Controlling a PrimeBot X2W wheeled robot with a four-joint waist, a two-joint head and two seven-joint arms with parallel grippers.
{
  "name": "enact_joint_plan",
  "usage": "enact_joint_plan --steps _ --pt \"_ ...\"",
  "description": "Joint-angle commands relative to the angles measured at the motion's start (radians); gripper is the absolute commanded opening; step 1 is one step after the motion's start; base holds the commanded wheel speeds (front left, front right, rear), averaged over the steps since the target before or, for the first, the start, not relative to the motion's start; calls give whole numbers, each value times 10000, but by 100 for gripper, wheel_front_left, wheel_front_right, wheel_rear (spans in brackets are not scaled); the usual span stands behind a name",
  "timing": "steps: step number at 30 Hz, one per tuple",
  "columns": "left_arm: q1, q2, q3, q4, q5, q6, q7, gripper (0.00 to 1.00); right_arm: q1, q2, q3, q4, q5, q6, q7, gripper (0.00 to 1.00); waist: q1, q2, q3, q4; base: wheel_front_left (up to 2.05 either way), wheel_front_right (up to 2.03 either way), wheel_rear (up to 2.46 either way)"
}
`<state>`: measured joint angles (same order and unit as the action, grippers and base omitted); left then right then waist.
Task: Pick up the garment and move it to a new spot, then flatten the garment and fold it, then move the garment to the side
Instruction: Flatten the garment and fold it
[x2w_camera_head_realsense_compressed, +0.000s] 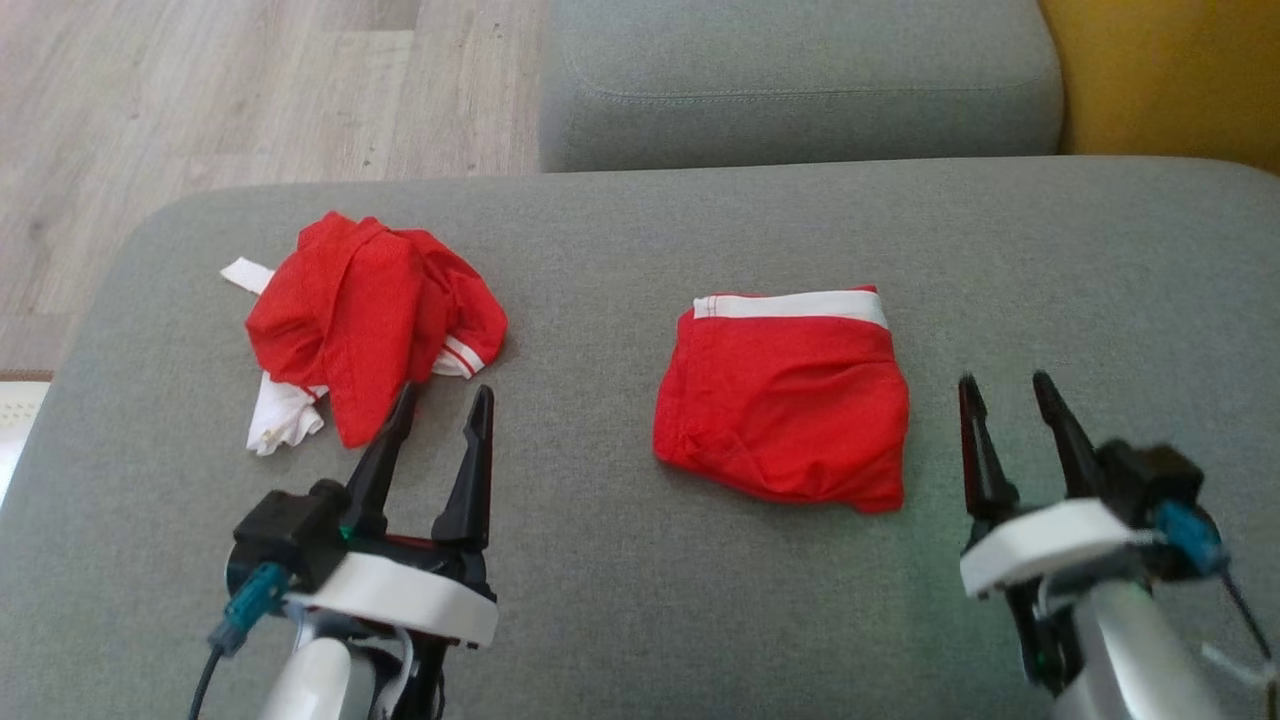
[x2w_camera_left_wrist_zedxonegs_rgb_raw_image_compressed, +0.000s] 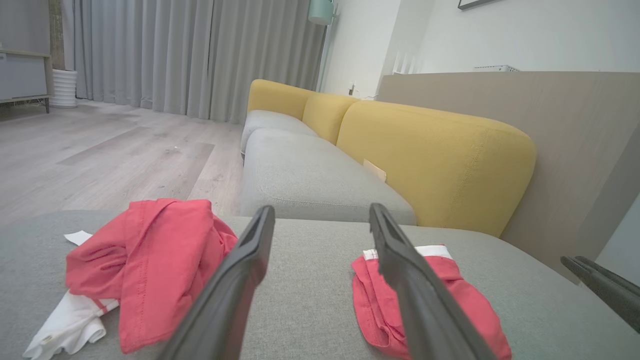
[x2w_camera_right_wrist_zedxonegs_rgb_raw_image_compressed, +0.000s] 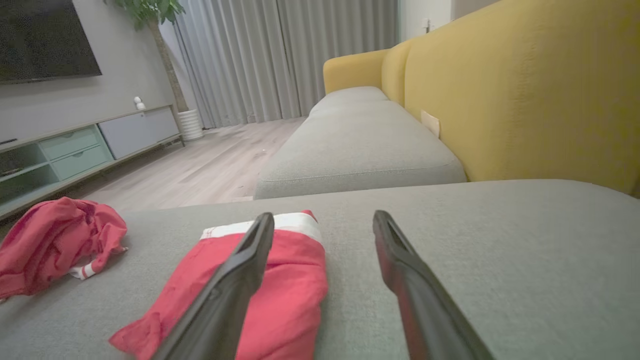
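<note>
A crumpled red garment with white trim (x2w_camera_head_realsense_compressed: 372, 325) lies in a heap on the left of the grey sofa cushion (x2w_camera_head_realsense_compressed: 600, 620). A second red garment (x2w_camera_head_realsense_compressed: 785, 400), folded into a rough square with a white band along its far edge, lies in the middle. My left gripper (x2w_camera_head_realsense_compressed: 447, 392) is open, its fingertips just short of the crumpled heap's near edge. My right gripper (x2w_camera_head_realsense_compressed: 1005, 380) is open and empty, a little to the right of the folded garment. The left wrist view has the heap (x2w_camera_left_wrist_zedxonegs_rgb_raw_image_compressed: 145, 260) to the left of the open fingers (x2w_camera_left_wrist_zedxonegs_rgb_raw_image_compressed: 235, 285). In the right wrist view, the folded garment (x2w_camera_right_wrist_zedxonegs_rgb_raw_image_compressed: 295, 295) lies under the left finger.
A second grey seat cushion (x2w_camera_head_realsense_compressed: 800, 90) adjoins the far edge, with a yellow backrest (x2w_camera_head_realsense_compressed: 1170, 80) to the right. Wooden floor (x2w_camera_head_realsense_compressed: 220, 110) lies beyond the cushion's left and far-left edges. The cushion's right part is bare fabric.
</note>
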<state>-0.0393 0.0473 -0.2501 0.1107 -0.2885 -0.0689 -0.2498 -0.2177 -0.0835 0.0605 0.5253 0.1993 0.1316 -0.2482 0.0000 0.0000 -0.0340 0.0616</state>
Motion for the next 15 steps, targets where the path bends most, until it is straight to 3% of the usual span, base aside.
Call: enact_joint_plan --steps 1,5,15 --pt "-203 29 392 -439 201 80 -120 100 246 222 -88 -849 -483 -9 -133 100 0 0 -4 -38 0 0 0" --pt "-105 29 442 -547 294 153 -120 100 756 312 -260 -1421 -883 -9 -133 100 0 0 11 -106 0 0 0" --pt "30 29 396 -642 380 243 -120 100 1172 330 -168 -2029 -418 -9 -134 100 0 0 120 -199 0 0 0"
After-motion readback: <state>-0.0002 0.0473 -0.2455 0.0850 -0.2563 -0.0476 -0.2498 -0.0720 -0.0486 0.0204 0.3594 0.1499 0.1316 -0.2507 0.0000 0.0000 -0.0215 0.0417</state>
